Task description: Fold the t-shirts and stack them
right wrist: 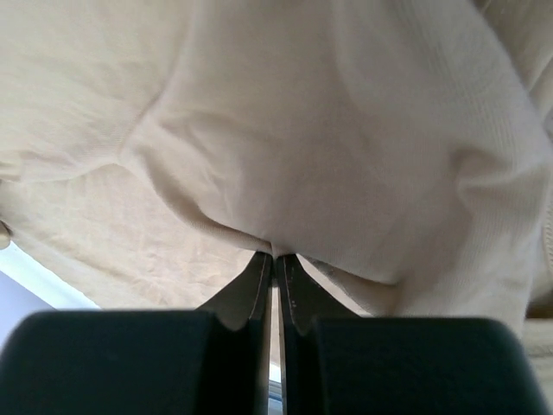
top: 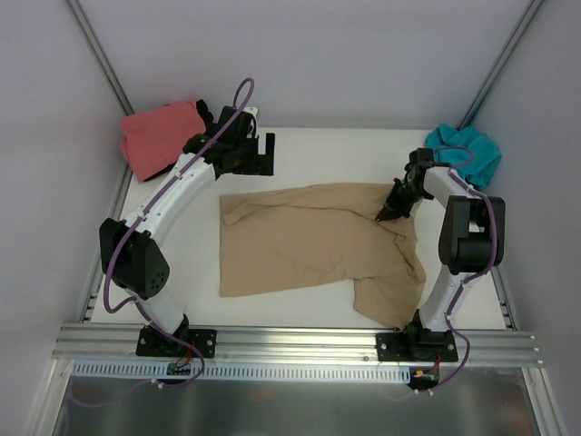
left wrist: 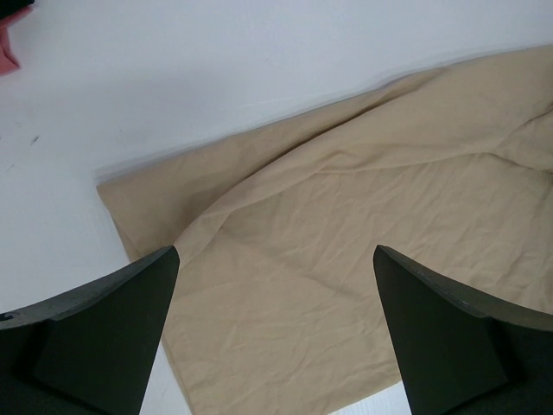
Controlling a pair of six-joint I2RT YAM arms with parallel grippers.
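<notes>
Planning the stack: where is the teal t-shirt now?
Top view: the teal t-shirt lies bunched at the far right corner of the table, beyond the right pincer.

A white table [top: 327, 159] stands between pale lilac-grey walls [top: 318, 54], aluminium posts [top: 102, 65] in the corners, evenly lit

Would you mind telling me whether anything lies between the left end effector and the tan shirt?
Nothing visible does. The left end effector is open and faces the tan shirt; its wrist camera shows only white table and that cloth between its fingers. The pink shirt lies off to the side, apart.
</notes>
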